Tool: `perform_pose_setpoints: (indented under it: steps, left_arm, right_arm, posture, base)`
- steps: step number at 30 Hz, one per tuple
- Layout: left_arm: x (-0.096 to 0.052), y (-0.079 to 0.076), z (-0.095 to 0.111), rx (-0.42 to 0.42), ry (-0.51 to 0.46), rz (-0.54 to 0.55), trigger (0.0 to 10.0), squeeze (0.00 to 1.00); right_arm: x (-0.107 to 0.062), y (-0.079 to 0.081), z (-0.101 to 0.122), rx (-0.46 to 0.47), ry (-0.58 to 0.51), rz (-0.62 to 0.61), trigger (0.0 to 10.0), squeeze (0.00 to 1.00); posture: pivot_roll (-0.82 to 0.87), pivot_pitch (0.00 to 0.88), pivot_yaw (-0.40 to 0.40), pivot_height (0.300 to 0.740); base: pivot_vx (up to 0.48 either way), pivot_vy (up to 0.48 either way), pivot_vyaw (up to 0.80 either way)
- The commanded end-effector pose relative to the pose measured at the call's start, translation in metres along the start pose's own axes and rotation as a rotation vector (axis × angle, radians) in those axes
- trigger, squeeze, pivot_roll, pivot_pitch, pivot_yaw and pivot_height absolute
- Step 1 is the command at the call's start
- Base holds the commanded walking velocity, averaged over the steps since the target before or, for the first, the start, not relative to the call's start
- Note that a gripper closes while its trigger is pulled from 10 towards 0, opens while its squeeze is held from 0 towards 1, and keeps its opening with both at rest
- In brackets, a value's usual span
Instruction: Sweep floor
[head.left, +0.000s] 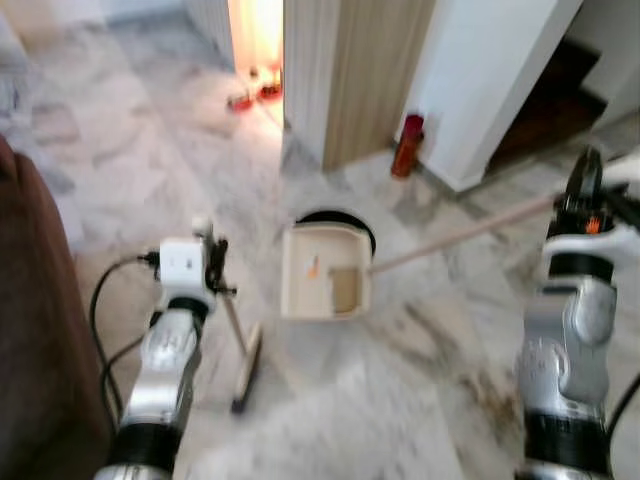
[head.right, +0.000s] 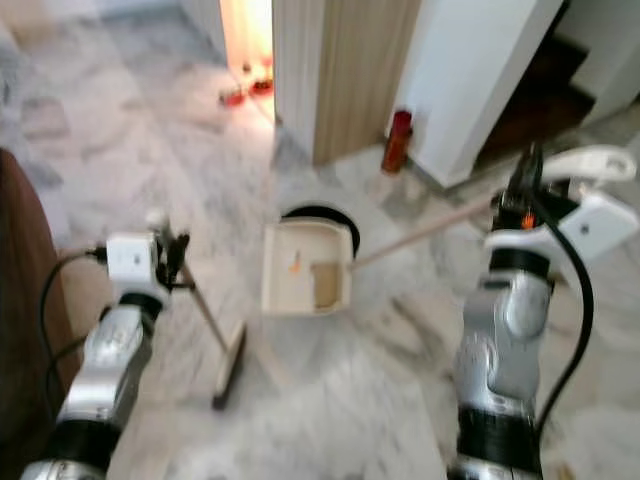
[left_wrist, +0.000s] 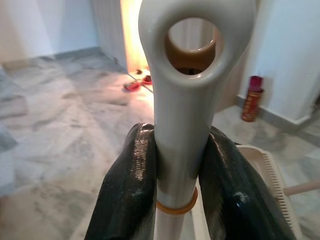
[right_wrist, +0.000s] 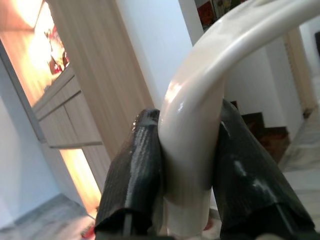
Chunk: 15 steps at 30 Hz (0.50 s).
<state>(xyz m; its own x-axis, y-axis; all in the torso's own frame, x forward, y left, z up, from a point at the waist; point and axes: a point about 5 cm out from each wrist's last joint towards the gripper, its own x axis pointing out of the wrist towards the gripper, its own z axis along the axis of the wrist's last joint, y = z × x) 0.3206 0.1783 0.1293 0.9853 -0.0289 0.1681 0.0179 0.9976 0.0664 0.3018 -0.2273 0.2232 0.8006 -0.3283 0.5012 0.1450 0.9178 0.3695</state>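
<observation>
currently both arms are up and loaded. left gripper is clamped on the broom handle, just below its hanging-hole end (orange ring sits right under the fingers). broom slants down from that grip to its brush head, which rests on the marble floor just left of the dustpan. right gripper is closed around the curved cream dustpan handle, one finger each side. dustpan is held up off the floor between the two arms, its long pole running up to the right arm. inside the pan: a small orange scrap and a tan patch (too blurred to identify). a dark round object pokes out behind the pan. red cylinder stands at the foot of the wood-panel wall, well behind the pan. brown furniture edge sits at the robot's left.
</observation>
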Motion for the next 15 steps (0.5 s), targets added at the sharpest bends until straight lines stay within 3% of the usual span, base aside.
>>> perform_pose_setpoints:
  steps: [1,15]
  left_arm:
    - [0.0025,-0.0086,0.0096,-0.002,-0.051,-0.027,10.0,0.00]
    - [0.0019,-0.0091,0.0093,-0.002,-0.053,-0.023,10.0,0.00]
  right_arm:
    - [0.0031,-0.0027,0.0186,0.006,-0.093,-0.008,10.0,0.00]
    - [0.0029,0.0003,0.0152,0.016,-0.079,0.004,10.0,0.00]
  posture:
    - [0.18,0.101,-0.065,0.740]
    - [0.18,0.099,-0.070,0.740]
  base:
    - [0.330,0.000,0.00]
    - [0.331,0.000,0.00]
